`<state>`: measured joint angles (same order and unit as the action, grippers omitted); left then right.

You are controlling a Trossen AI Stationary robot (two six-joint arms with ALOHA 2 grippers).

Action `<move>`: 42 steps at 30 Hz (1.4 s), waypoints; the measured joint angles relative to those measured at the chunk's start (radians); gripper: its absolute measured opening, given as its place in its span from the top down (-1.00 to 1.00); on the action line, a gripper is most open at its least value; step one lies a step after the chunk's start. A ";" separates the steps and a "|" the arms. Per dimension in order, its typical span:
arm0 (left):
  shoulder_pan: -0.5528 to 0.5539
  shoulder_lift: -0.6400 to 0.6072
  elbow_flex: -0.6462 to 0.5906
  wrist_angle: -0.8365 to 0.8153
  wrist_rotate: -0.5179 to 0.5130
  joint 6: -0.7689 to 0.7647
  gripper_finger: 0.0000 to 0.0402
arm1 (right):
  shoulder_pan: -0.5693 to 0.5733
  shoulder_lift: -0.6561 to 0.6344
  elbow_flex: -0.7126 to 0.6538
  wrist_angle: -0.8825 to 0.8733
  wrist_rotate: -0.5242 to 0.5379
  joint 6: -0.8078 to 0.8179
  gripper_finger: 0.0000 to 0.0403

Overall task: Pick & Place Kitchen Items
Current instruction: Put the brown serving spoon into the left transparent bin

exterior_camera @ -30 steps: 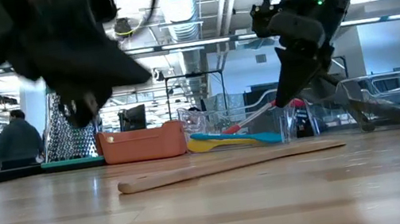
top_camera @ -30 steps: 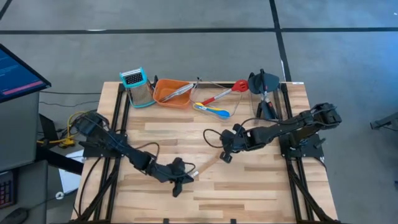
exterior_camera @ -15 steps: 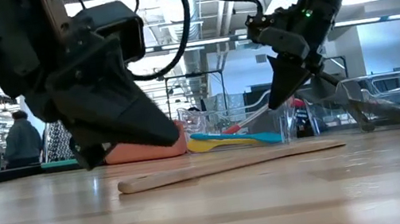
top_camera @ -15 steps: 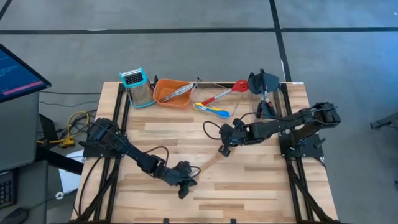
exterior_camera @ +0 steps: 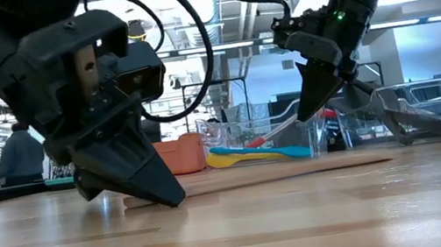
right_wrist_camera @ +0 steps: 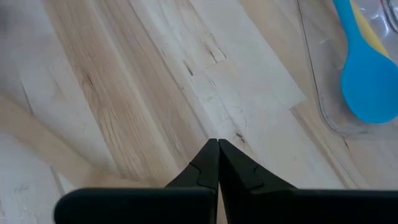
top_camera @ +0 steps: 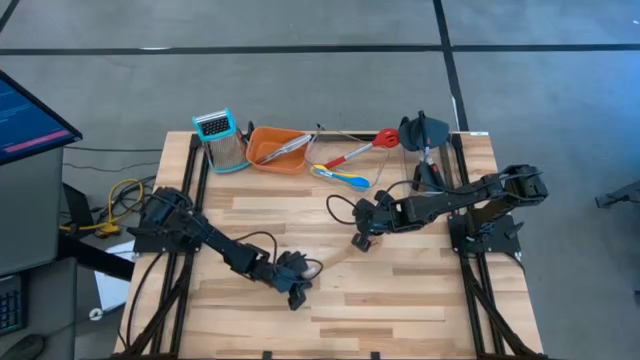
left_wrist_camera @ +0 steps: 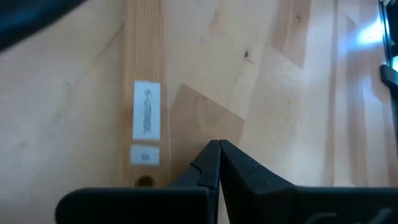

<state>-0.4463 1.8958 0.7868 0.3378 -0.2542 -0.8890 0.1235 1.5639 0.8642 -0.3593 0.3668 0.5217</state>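
High view: both tools closed over the wooden spatula, no grip yet

At nine o'clock on the bench (top_camera: 420,300), the left tool (top_camera: 296,292) is low over the boards with its fingers pressed together and nothing between them. Its tip sits just beside the near end of the wooden spatula (top_camera: 335,258), which lies flat near the bench centre. The low view suggests tip contact with that end; I cannot confirm it.

Toward three o'clock, the right tool (top_camera: 361,241) hangs above the spatula's far end, likewise fully closed and empty.

At twelve o'clock stand a grater (top_camera: 220,140), an orange tray (top_camera: 270,155) and a clear bin holding the red spoon (top_camera: 365,148) and blue spoon (top_camera: 350,181).

Judgement: the step in hand is the approach to the spatula. The next move calls for one tool to open, straddle the flat handle, then close.
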 joint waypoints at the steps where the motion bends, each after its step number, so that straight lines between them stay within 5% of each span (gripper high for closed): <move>1: 0.005 0.000 0.000 -0.002 0.000 0.018 1.00 | 0.001 0.000 0.000 0.000 -0.001 0.000 1.00; 25: 0.126 -0.018 -0.002 -0.106 -0.099 0.205 0.99 | 0.124 -0.001 -0.120 -0.054 -0.080 0.186 1.00; 42: 0.118 -0.290 -0.007 -0.447 -0.195 0.257 1.00 | 0.098 0.024 -0.123 -0.116 -0.052 0.232 1.00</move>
<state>-0.3279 1.6053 0.7795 -0.1091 -0.4492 -0.6323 0.2217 1.5879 0.7409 -0.4749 0.3144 0.7535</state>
